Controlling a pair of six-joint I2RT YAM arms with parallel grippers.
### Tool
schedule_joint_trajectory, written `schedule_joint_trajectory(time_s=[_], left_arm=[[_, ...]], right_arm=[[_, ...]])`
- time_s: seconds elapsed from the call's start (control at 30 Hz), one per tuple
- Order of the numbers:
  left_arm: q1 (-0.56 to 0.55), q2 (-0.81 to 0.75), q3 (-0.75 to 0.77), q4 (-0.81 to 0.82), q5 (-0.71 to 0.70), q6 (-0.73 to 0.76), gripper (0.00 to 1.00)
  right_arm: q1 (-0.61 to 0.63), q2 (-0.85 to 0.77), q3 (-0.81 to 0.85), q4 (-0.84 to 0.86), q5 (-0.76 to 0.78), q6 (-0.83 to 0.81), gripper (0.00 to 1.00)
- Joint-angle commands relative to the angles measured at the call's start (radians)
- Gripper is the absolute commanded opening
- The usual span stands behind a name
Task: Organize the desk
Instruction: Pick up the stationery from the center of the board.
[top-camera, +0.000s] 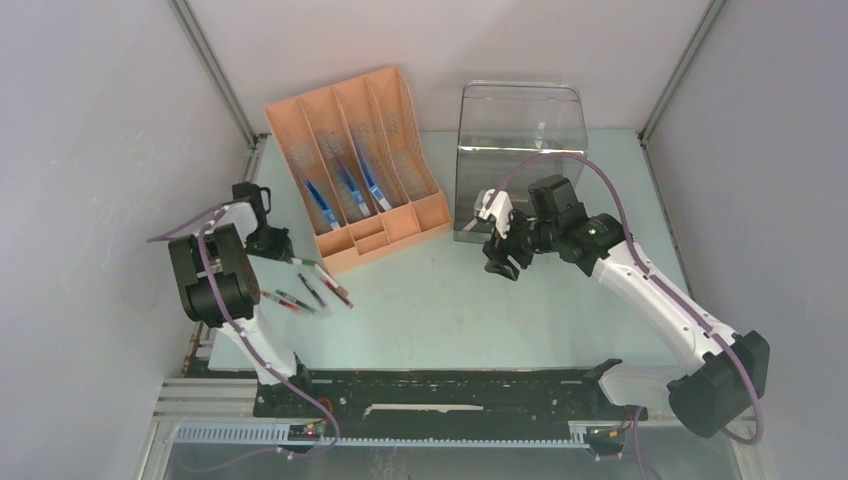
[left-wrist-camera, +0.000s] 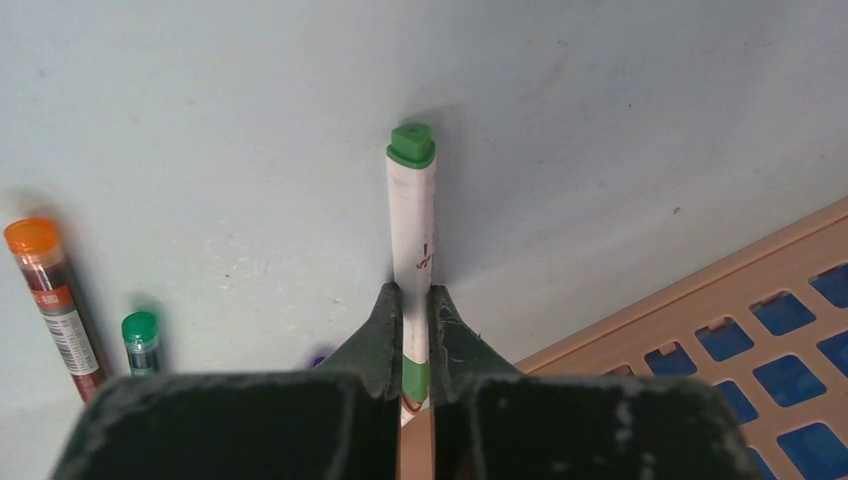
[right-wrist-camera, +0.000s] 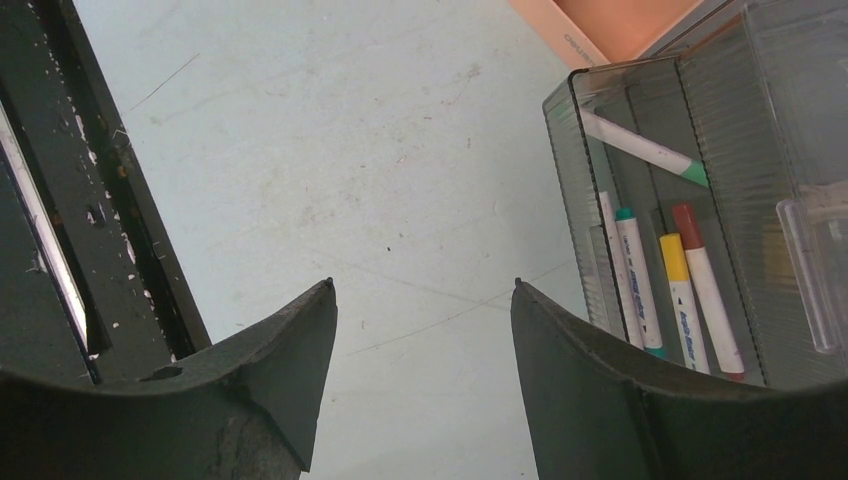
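"The desk (top-camera: 430, 300) fills the middle of the overhead view: pale mint, flat and matte, with fine scuffs. You don't take hold of it. I judge it rigid and heavy, and smooth enough for pens to skid on."

"So what do I grip?"

"Your left gripper (left-wrist-camera: 410, 295) is clamped on a white marker (left-wrist-camera: 412, 215) at the lower centre of its wrist view, low on the barrel by a green band. The marker looks like light, stiff, slick plastic. I think mid-barrel would be steadier. Your right gripper (right-wrist-camera: 420, 290) stands wide apart, holding nothing, above bare surface."

"And where do pens go?"

"Probably the clear ribbed box (right-wrist-camera: 680, 130) at the right of that wrist view, with other markers (right-wrist-camera: 684, 300) inside. The orange slotted rack (top-camera: 360, 160) sits upper centre overhead, and loose pens (top-camera: 305, 293) lie at lower left."
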Motion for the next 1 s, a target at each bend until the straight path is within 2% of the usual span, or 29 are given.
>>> schedule_joint_trajectory(time_s=[0.0,0.1,0.37,0.53,0.77,0.97], left_arm=[[-0.028,0.069,-0.014,-0.053,0.01,0.035,0.06],[-0.029,0.053,-0.014,-0.051,-0.003,0.05,0.0],[-0.029,-0.084,-0.048,-0.002,-0.072,0.134,0.0],[-0.029,-0.216,-0.123,0.099,-0.07,0.181,0.0],[-0.03,-0.35,-0.21,0.161,-0.082,0.212,0.0],[-0.03,-0.537,-0.408,0.376,0.07,0.247,0.0]], right_arm=[[0.01,-0.044,0.0,0.019,-0.005,-0.007,0.72],[0.011,-0.053,0.001,0.019,-0.008,-0.007,0.72],[0.015,-0.071,-0.008,0.028,-0.021,-0.006,0.72],[0.022,-0.07,-0.007,0.024,-0.04,-0.004,0.72],[0.025,-0.064,-0.007,0.023,-0.057,-0.001,0.72],[0.028,-0.06,-0.007,0.015,-0.106,-0.006,0.72]])
